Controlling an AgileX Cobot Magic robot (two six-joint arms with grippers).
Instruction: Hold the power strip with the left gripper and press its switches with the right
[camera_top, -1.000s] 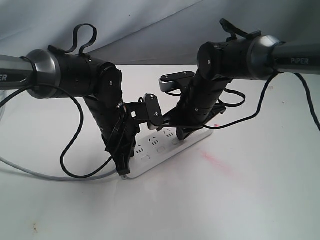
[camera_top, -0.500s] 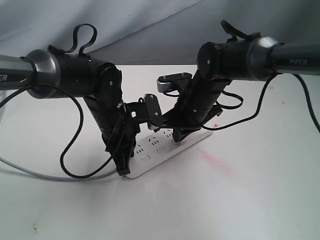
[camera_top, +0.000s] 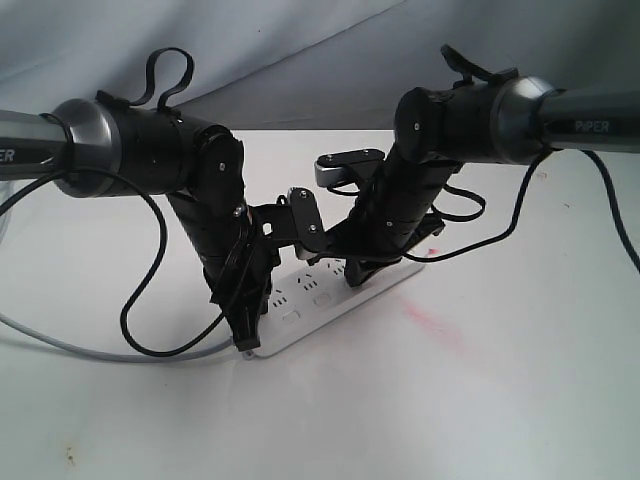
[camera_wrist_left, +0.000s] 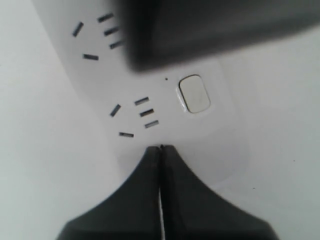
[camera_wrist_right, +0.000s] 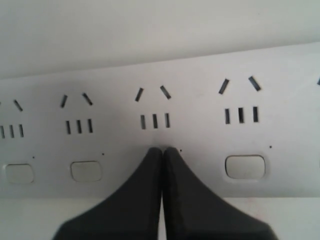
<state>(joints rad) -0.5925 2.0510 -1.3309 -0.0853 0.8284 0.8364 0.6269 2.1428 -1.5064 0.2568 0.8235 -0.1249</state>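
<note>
The white power strip (camera_top: 322, 298) lies flat on the table between the two arms, its grey cord (camera_top: 90, 351) trailing off to the left. My left gripper (camera_top: 246, 340) is shut, its tip down on the strip's near rounded end (camera_wrist_left: 220, 150); the end switch (camera_wrist_left: 194, 94) shows just beyond the tip (camera_wrist_left: 161, 148). My right gripper (camera_top: 358, 276) is also shut. In the right wrist view its closed tip (camera_wrist_right: 162, 149) sits on the strip's switch row and covers one switch. Uncovered switches (camera_wrist_right: 245, 166) (camera_wrist_right: 86, 170) flank it.
A pink smear (camera_top: 436, 326) marks the white table to the right of the strip. Black cables (camera_top: 150, 350) loop from both arms over the table. A grey-blue cloth backdrop (camera_top: 300, 50) rises behind. The right arm's blurred dark body (camera_wrist_left: 215, 30) hangs over the strip.
The right arm has edged slightly to the left over the strip. The left arm and the strip have stayed put.
</note>
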